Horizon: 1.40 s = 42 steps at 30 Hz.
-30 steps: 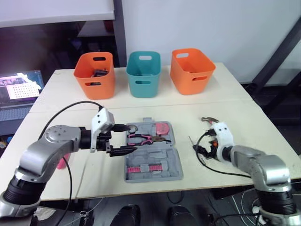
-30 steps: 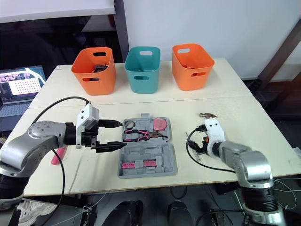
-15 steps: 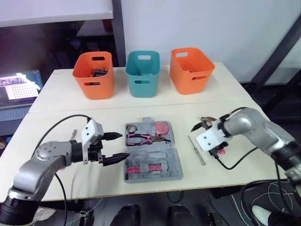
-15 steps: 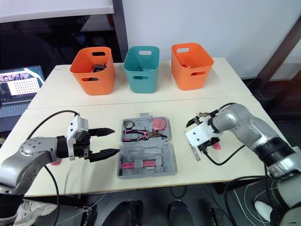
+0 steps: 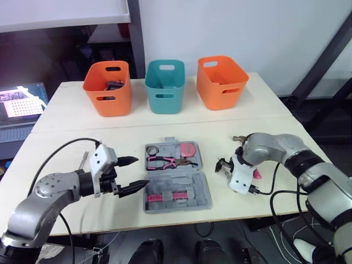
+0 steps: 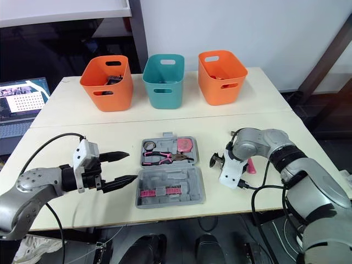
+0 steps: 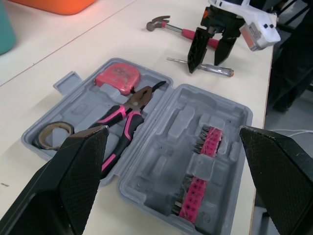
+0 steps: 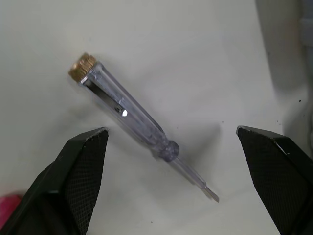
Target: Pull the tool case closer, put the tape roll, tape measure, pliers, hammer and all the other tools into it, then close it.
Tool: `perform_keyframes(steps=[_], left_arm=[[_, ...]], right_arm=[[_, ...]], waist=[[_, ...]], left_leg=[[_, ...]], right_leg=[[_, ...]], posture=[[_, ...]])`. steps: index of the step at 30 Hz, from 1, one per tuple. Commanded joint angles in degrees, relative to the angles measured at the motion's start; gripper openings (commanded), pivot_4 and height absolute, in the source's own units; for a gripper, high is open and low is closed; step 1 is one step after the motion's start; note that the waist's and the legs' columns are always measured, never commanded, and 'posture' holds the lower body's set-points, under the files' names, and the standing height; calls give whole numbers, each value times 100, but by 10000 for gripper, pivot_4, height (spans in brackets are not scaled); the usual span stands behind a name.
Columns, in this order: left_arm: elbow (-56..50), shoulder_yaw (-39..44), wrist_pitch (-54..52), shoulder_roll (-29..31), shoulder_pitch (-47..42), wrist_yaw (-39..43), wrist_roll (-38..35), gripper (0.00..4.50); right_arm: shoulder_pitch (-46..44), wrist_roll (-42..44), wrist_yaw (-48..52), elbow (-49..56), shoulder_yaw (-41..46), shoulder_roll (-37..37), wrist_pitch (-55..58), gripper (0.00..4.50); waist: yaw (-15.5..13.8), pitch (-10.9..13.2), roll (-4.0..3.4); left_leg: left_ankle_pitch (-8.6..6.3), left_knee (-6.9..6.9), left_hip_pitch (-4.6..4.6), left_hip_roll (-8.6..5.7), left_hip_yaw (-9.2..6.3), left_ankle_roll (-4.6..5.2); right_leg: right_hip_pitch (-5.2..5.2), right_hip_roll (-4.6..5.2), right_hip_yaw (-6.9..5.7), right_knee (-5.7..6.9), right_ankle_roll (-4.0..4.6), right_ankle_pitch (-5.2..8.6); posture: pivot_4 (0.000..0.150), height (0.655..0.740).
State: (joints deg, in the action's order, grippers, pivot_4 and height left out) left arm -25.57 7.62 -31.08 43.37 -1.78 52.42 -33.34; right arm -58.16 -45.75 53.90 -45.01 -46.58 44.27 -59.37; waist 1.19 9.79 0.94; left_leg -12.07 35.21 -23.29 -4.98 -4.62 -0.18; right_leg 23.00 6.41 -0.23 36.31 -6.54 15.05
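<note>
Below the right gripper, spread to straddle it, lies the screwdriver. The left gripper gapes beside the tool case.

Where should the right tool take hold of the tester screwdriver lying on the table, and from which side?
Grip the clear handle of the tester screwdriver near its middle, from straight above, where the right tool hovers open. It lies flat on the table, so the fingers close across its narrow width. The thin blade and brass cap offer less hold.
</note>
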Motion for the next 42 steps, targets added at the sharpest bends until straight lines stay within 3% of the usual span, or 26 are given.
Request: perform_keyframes(steps=[1, 7, 11, 15, 21, 25, 28, 30, 36, 42], left_arm=[[-208, 124, -15, -9, 1, -59, -127, 45000], [-255, 114, -28, 5, 13, -129, -172, 45000], [-270, 86, -37, 11, 11, -143, -191, 45000], [-223, 2, -41, -2, -51, -114, -162, 45000], [-23, -171, 19, 33, -279, 43, -73, 45000], [151, -250, 66, 65, -465, 166, -19, 45000], [218, -312, 79, 66, -576, 235, 9, 45000], [256, -349, 82, 53, -641, 276, 32, 45000], [353, -433, 112, 51, -787, 334, 84, 45000], [314, -380, 105, 61, -760, 317, 79, 45000]], right_arm=[[-71, -477, -385, -317, -163, -203, -28, 31751], [-101, -773, -667, -484, -175, -270, -74, 637], [136, -159, -288, -105, 193, -5, 34, 253], [680, 998, 381, 1007, 960, 368, 1005, 253], [2589, 3121, 1624, 4273, 2751, 843, 5281, 253], [3678, 3604, 1389, 5976, 3784, 535, 8812, 253], [3893, 3853, 1098, 6898, 4047, 138, 12137, 253], [3887, 4044, 790, 7080, 4163, -202, 13474, 253], [3510, 4275, -429, 6290, 4673, -1177, 14567, 253], [3276, 4374, -1436, 5053, 4869, -1602, 13786, 253]], waist=[[4, -7, 13], [80, -9, 28], [118, -9, 27], [103, -2, 16], [-30, 7, -1], [-119, 3, -4], [-168, 3, -3], [-185, 3, -3], [-174, 3, -2], [-178, 3, -1]], left_leg=[[0, 1, 6, 3, 0, -1], [-2, -9, 92, 10, -1, -1], [-1, -11, 91, 16, -1, -2], [-1, -16, 77, 18, -2, -2], [-2, -12, 54, 19, -6, -1], [-2, 3, 10, 20, -16, -1], [-2, 10, -12, 19, -10, 0], [-2, 9, -17, 21, -7, 0], [-2, 5, -23, 19, -2, -1], [-2, 2, -23, 19, -1, 0]], right_leg=[[-8, -3, 0, 0, 4, -1], [-77, -9, 3, -6, 26, 10], [-77, -16, 5, -4, 26, 9], [-75, -17, 5, -4, 12, 1], [-55, 0, 8, -3, 18, 5], [-25, 2, 1, -4, 26, 8], [1, 6, 2, -5, 32, 4], [11, 7, 3, -4, 36, 1], [15, 12, 2, -10, 38, 0], [16, 10, 1, -12, 26, -10]], posture=[[1500, 7329], [1500, 7329], [1500, 7329], [1500, 7329], [1500, 7329], [1500, 7329], [1500, 7329], [1500, 7329], [1500, 7329], [1500, 7329]])
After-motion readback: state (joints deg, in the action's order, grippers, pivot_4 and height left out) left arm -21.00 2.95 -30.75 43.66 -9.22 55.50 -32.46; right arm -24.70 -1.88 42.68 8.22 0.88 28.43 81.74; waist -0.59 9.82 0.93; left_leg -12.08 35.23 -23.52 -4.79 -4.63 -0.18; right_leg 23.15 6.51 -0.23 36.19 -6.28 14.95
